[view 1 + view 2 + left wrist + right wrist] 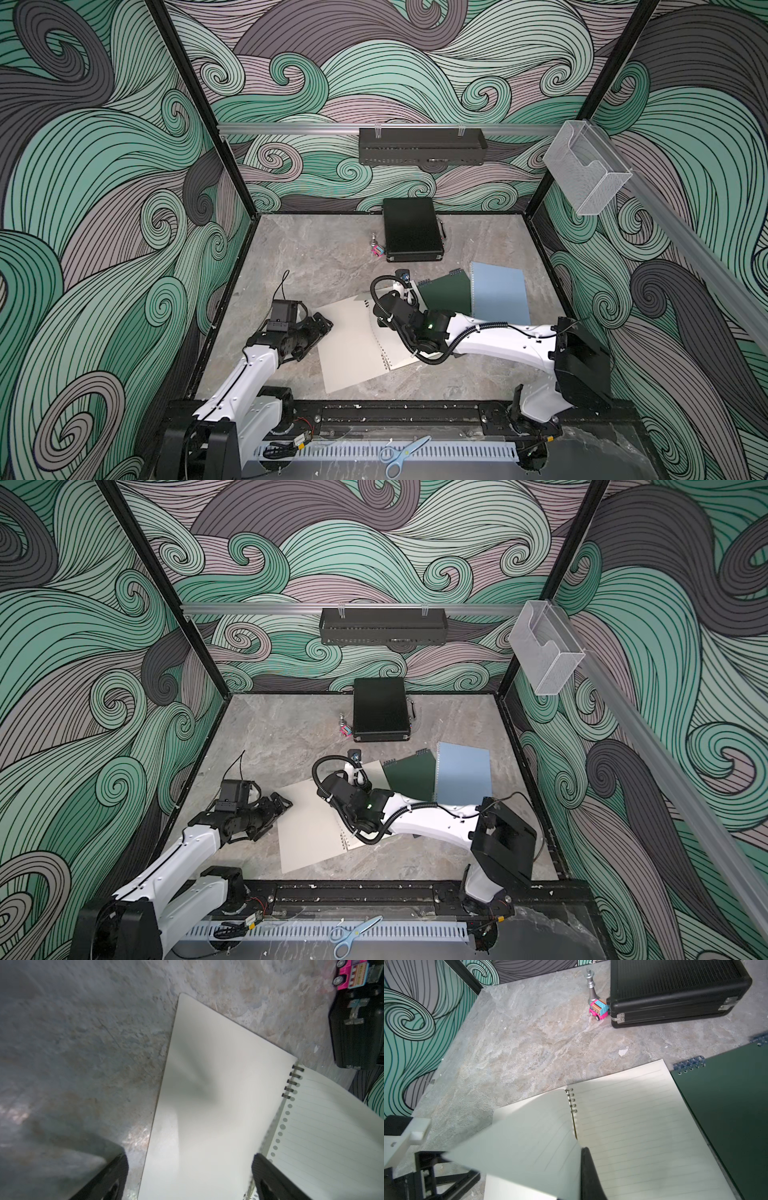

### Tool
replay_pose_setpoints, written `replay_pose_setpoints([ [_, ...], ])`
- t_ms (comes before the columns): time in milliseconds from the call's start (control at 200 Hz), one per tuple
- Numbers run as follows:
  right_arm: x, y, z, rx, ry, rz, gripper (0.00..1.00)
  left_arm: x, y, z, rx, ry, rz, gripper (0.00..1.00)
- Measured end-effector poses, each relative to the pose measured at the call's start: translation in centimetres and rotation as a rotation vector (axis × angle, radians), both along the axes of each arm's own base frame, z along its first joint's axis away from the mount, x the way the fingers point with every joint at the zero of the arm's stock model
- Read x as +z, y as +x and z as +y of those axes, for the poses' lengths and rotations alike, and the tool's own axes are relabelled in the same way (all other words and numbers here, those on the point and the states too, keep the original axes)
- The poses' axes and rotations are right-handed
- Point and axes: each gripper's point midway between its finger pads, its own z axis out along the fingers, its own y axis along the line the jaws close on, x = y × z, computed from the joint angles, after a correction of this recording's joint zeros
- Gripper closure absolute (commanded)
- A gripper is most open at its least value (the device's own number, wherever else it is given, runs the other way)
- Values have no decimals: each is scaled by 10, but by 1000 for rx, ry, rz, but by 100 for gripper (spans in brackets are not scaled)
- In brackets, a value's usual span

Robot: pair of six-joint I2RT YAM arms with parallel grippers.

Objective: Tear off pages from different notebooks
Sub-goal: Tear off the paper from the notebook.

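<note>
The beige notebook [395,349] lies open mid-table with its cover [349,353] flipped to the left. My right gripper [582,1169] is shut on one lined page [529,1136], which it lifts and turns. The page still hangs on the coils. In both top views the wrist hides these fingertips. My left gripper [193,1176] is open, hovering over the flipped cover [207,1084] with nothing between its fingers [270,1178]. To the right lie the dark green notebook [446,295] and the light blue notebook [498,293], both closed.
A black hard case [411,230] stands at the back, with a silver chess piece [590,987] and a pink toy car [599,1009] at its corner. Blue scissors [405,455] lie on the front rail. A black tray [422,145] and a clear holder [582,170] hang on the walls.
</note>
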Motion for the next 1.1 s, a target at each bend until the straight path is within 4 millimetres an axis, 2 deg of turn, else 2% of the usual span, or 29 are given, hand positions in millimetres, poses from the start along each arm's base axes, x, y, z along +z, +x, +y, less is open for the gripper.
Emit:
replay_pose_setpoints([
  [300, 33, 7, 17, 28, 71, 6, 100, 1, 3, -2, -5, -9, -11, 7],
  [390, 39, 11, 20, 23, 85, 4, 100, 9, 0, -9, -26, -34, -32, 7],
  [505, 37, 20, 20, -3, 89, 11, 100, 36, -7, -22, -61, -67, -126, 7],
  [680, 30, 36, 18, -53, 87, 27, 100, 92, -23, -35, -82, -148, -326, 7],
  [770, 31, 44, 18, -87, 97, 40, 100, 106, -31, -46, -97, -213, -365, 7],
  [840, 32, 48, 20, -108, 114, 47, 100, 104, -36, -55, -121, -247, -358, 7],
  [951, 36, 57, 18, -147, 146, 57, 100, 88, -48, -74, -183, -271, -299, 7],
  [1101, 36, 66, 12, -194, 177, 69, 100, 69, -51, -94, -238, -246, -242, 6],
])
